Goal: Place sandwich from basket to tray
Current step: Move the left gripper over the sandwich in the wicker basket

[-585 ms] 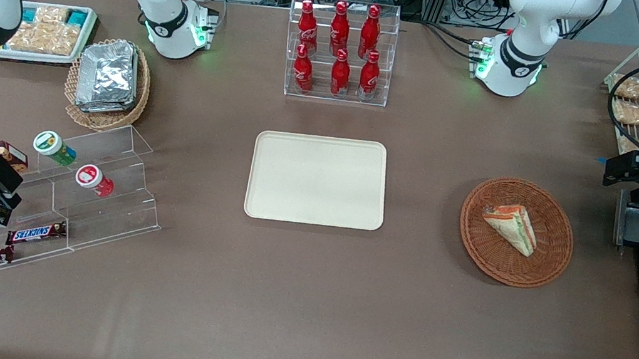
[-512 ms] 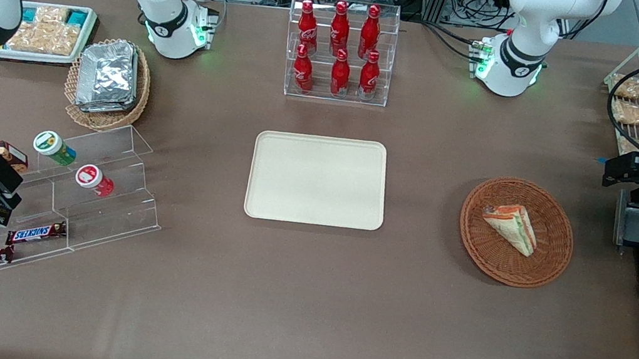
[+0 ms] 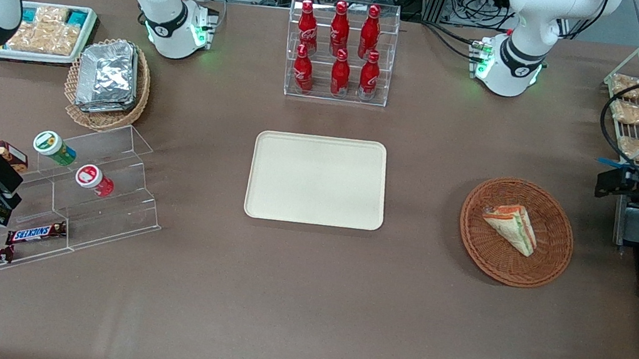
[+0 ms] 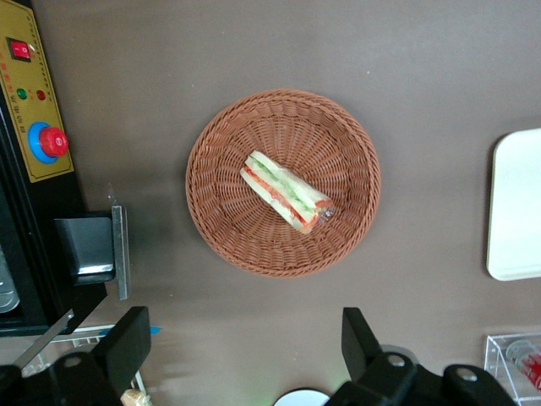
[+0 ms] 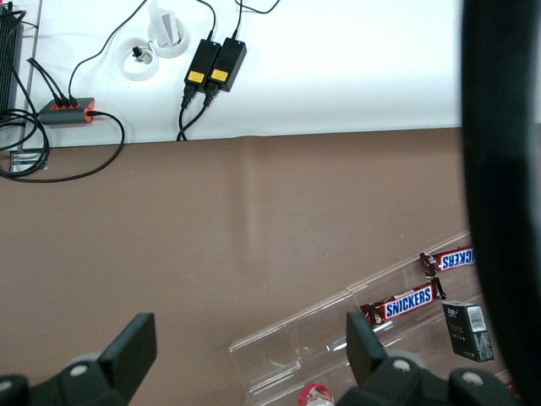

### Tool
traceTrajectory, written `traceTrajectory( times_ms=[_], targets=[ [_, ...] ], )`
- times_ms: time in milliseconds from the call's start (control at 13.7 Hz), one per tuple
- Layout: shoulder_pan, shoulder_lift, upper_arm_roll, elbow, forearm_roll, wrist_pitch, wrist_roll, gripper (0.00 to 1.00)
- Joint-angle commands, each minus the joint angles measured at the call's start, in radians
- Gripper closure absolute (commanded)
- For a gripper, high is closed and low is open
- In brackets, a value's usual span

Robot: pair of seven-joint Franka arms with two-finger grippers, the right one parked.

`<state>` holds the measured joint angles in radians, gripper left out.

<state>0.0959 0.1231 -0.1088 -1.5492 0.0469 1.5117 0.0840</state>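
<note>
I'm seeing red bottles [image 3: 339, 49] standing in a clear rack, and foil packs [image 3: 107, 76] sitting in a tan basket [image 3: 138, 98].

Reddish-brown woven basket [image 3: 516, 232] — pale sandwich [image 3: 512, 226] with orange, red, green layers; cream tray [image 3: 318, 180]; black gripper [image 4: 243, 359] over brown desk [image 3: 303, 291].

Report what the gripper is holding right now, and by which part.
Nothing is held. The gripper is open, well above the table at the working arm's end; the sandwich lies untouched in the basket.
</note>
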Motion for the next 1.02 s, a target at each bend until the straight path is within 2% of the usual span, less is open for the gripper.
traceTrajectory(
  times_ms=[0, 585, 805, 951],
  targets=[
    [-0.005, -0.006, 0.003, -0.116, -0.002, 0.114, -0.11, 0.0],
    [-0.012, -0.089, 0.0, -0.538, -0.013, 0.502, -0.41, 0.0],
    [-0.021, -0.088, -0.006, -0.629, -0.01, 0.614, -0.544, 0.0],
    [-0.03, -0.085, -0.006, -0.666, -0.01, 0.65, -0.566, 0.0]
  ],
)
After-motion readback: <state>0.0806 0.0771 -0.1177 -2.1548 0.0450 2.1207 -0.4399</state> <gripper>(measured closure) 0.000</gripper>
